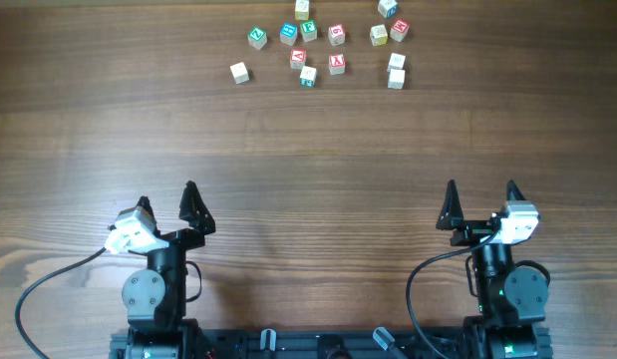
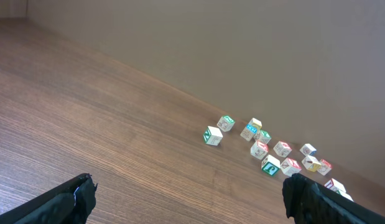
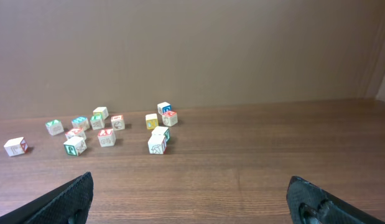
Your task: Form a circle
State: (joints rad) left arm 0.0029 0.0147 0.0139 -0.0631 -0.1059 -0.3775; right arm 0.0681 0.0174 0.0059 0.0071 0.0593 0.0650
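Small wooden letter cubes [image 1: 337,63] lie scattered along the far side of the table and form no ring. At the right end a red-faced cube [image 1: 399,31] sits near two pale cream cubes [image 1: 397,61], which stand one behind the other. The right wrist view shows that group as the red-faced cube [image 3: 170,118] and the cream cubes [image 3: 157,144]. My left gripper [image 1: 166,199] [image 2: 189,193] and right gripper [image 1: 480,194] [image 3: 191,190] hover near the front edge. Both are open and hold nothing, far from every cube.
A lone cream cube [image 1: 239,72] lies left of the scatter. Green-faced [image 1: 256,38], blue-faced [image 1: 289,33] and yellow-faced [image 1: 379,35] cubes lie among the rest. Bare wooden tabletop [image 1: 318,170] stretches between the grippers and the cubes. A plain wall [image 3: 192,50] rises behind the table.
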